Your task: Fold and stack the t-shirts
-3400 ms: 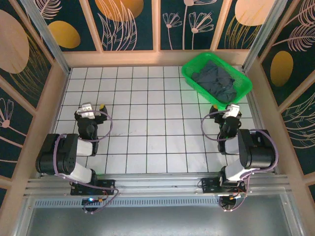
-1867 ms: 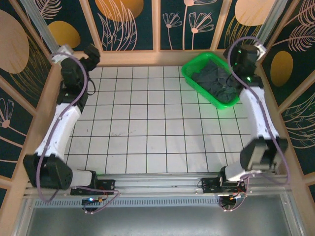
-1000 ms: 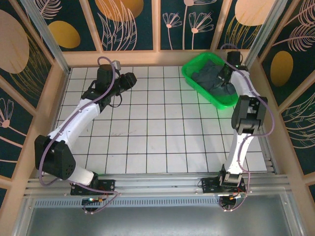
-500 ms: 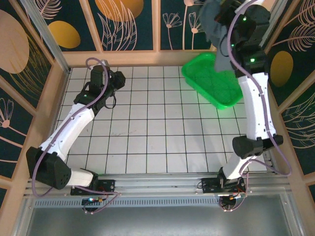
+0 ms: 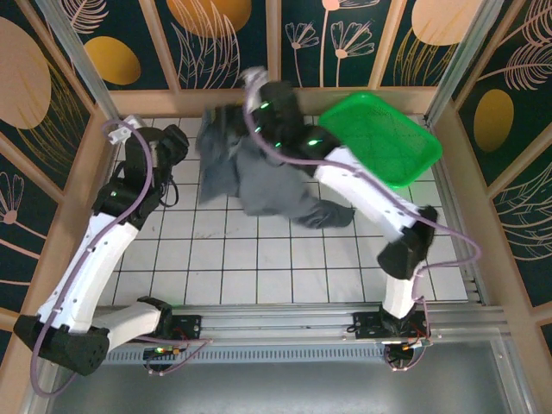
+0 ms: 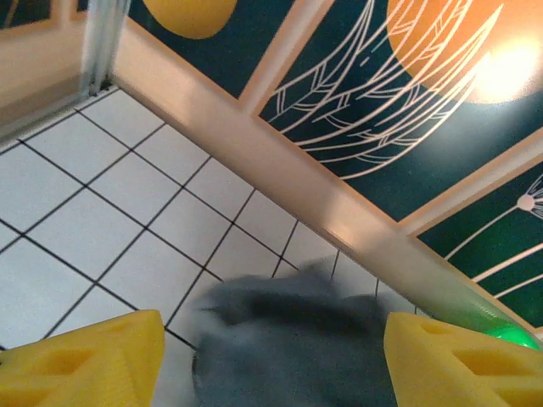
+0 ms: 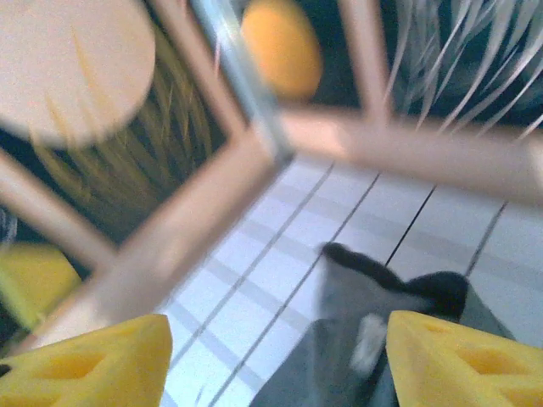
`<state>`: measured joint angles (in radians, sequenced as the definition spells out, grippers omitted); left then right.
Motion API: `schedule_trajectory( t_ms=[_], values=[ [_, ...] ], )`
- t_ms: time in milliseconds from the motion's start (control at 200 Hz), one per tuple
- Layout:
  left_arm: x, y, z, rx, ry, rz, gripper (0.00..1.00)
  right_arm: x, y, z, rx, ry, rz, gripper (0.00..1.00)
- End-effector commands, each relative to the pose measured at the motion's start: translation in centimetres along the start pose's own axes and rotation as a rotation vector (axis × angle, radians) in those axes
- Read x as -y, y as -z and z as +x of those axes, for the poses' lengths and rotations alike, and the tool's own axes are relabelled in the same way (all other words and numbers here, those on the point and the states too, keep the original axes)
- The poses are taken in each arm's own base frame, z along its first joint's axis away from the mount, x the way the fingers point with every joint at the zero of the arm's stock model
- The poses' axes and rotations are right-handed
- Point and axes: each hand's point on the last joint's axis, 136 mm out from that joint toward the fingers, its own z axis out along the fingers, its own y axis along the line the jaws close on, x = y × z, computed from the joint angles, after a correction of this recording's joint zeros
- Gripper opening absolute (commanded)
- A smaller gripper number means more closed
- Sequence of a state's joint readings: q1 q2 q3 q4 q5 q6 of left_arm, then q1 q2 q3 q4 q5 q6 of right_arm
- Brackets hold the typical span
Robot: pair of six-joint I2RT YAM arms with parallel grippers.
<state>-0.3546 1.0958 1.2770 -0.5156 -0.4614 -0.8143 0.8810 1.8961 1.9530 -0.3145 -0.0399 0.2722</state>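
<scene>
A dark grey t-shirt (image 5: pixel 267 185) is spread in a blurred, crumpled mass over the back middle tiles. My right arm reaches across from the right, and its gripper (image 5: pixel 246 103) hangs over the shirt's back left part. In the right wrist view its yellow fingers (image 7: pixel 450 360) stand wide apart, open, with the t-shirt (image 7: pixel 373 314) and its white label below them. My left gripper (image 5: pixel 171 142) is just left of the shirt, also open. The left wrist view has the t-shirt (image 6: pixel 293 348) blurred between its spread fingers (image 6: pixel 85 365).
The green basket (image 5: pixel 379 138) sits at the back right with nothing showing in it. Wooden rails and patterned panels wall in the tiled floor (image 5: pixel 285 267) on three sides. The right arm's elbow (image 5: pixel 405 250) stands over the right tiles.
The right arm swung from above the basket to the back middle, carrying the shirt out, and its jaws are opening. The shirt now spreads over the tiles. The left gripper rose, shifted back and partly closed.
</scene>
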Motion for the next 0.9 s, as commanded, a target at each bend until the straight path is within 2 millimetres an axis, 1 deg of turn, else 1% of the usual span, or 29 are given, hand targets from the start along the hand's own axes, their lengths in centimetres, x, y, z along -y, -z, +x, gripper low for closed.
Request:
schedule_trajectory(
  t_ms=[0, 70, 165, 245, 280, 315, 355, 400, 440, 465, 505, 515, 536, 596, 606, 621, 646, 686, 716, 761, 891],
  values=[
    [-2.0, 0.5, 1.5, -0.054, -0.018, -0.06, 0.71, -1.0, 1.0, 2.8, -0.096, -0.046, -0.099, 0.72],
    [-2.6, 0.0, 4.1, -0.135, -0.019, -0.049, 0.71, 1.6, 1.5, 4.0, -0.114, -0.108, -0.066, 0.71],
    [-3.7, -0.8, 7.9, -0.261, -0.012, -0.053, 0.71, 6.8, 2.9, 6.3, -0.137, -0.21, 0.04, 0.66],
    [-4.2, -1.5, 11.2, -0.37, -0.007, -0.05, 0.69, 12.3, 4.6, 10.1, -0.171, -0.301, 0.202, 0.63],
    [-4.2, -1.9, 12.6, -0.415, -0.006, -0.039, 0.68, 14.2, 5.7, 11.3, -0.177, -0.344, 0.252, 0.62],
    [-4.4, -2.3, 13.9, -0.458, -0.002, -0.039, 0.67, 16.3, 6.8, 13.3, -0.201, -0.386, 0.307, 0.6],
    [-4.7, -2.7, 15.3, -0.5, 0.004, -0.043, 0.65, 18.3, 7.9, 15.2, -0.224, -0.426, 0.37, 0.59],
    [-5.1, -3.2, 16.6, -0.538, 0.004, -0.053, 0.63, 19.8, 9.0, 17.2, -0.254, -0.458, 0.405, 0.59],
    [-5.5, -3.6, 17.6, -0.564, -0.005, -0.064, 0.62, 20.7, 9.9, 18.7, -0.28, -0.484, 0.433, 0.58],
    [-5.9, -3.9, 18.1, -0.575, -0.016, -0.081, 0.62, 20.9, 10.3, 19.7, -0.302, -0.494, 0.447, 0.57],
    [-7.4, -4.1, 18.7, -0.583, -0.034, -0.154, 0.59, 21.0, 11.0, 21.3, -0.344, -0.507, 0.463, 0.57],
    [-7.8, -4.1, 18.8, -0.583, -0.041, -0.175, 0.58, 21.8, 11.4, 21.4, -0.343, -0.521, 0.481, 0.56],
    [-8.6, -4.2, 19.0, -0.585, -0.054, -0.209, 0.56, 22.2, 11.8, 22.0, -0.357, -0.53, 0.495, 0.56],
    [-10.5, -4.5, 19.7, -0.606, -0.087, -0.29, 0.53, 22.3, 12.7, 23.9, -0.408, -0.534, 0.514, 0.57],
    [-11.3, -4.5, 20.3, -0.62, -0.095, -0.312, 0.53, 22.3, 12.9, 24.2, -0.415, -0.534, 0.516, 0.57],
    [-11.9, -4.5, 20.6, -0.631, -0.099, -0.329, 0.53, 22.4, 13.0, 24.6, -0.427, -0.534, 0.52, 0.57],
    [-12.5, -4.7, 21.1, -0.647, -0.098, -0.343, 0.54, 22.4, 13.3, 25.3, -0.444, -0.537, 0.525, 0.58],
    [-13.3, -5.2, 21.6, -0.665, -0.086, -0.356, 0.59, 22.5, 13.8, 26.4, -0.47, -0.543, 0.536, 0.59],
    [-13.5, -5.7, 21.8, -0.665, -0.07, -0.355, 0.63, 22.5, 14.0, 27.1, -0.486, -0.548, 0.539, 0.61],
    [-13.5, -6.6, 21.7, -0.659, -0.045, -0.339, 0.67, 22.5, 14.1, 27.9, -0.503, -0.548, 0.538, 0.62],
    [-11.8, -10.1, 20.4, -0.591, -0.006, -0.255, 0.74, 22.9, 13.6, 28.7, -0.517, -0.54, 0.534, 0.63]
  ],
)
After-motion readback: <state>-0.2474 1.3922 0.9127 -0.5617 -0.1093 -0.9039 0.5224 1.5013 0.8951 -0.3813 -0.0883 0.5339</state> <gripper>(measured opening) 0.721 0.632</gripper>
